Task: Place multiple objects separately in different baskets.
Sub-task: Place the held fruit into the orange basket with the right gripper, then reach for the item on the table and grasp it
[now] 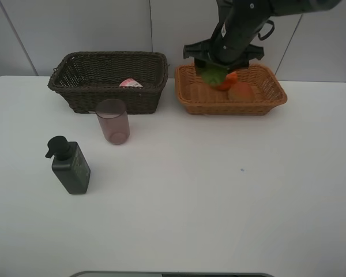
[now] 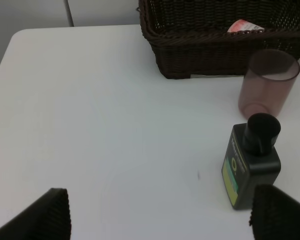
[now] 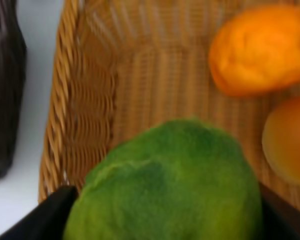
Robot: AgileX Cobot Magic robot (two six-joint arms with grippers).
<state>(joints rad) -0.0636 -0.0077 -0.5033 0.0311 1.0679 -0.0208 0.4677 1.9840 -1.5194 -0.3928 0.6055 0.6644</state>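
**Two fruits lie in the light basket, a third is held over it**

The right gripper [image 1: 214, 68] is closed around the green round fruit [image 1: 213, 75], one dark finger on each side of it. The fruit sits over the left part of the shallow orange-tan basket [image 1: 219, 106]. Whether it touches the weave below cannot be told. Within that basket the orange [image 1: 232, 80] lies just beside the green fruit, toward the right. The mango [image 1: 241, 92] lies next to the orange, nearer the front wall. The right wrist view shows all three close up, blurred: the green fruit fills the foreground, and the other two are to one side on the woven floor.

The deeper dark brown basket [image 1: 121, 99] stands just left of the tan one. It holds the pink spray bottle [image 1: 131, 83], of which only the top shows above the rim.

The translucent pink cup [image 1: 112, 121] stands upright on the white bench [image 1: 219, 190], just in front of the dark basket. The dark pump bottle [image 1: 71, 166] stands near it, farther forward and to the left.

The left gripper [image 2: 162, 215] hangs over bare bench with its fingers spread wide and nothing between them. The pump bottle is close to one fingertip.
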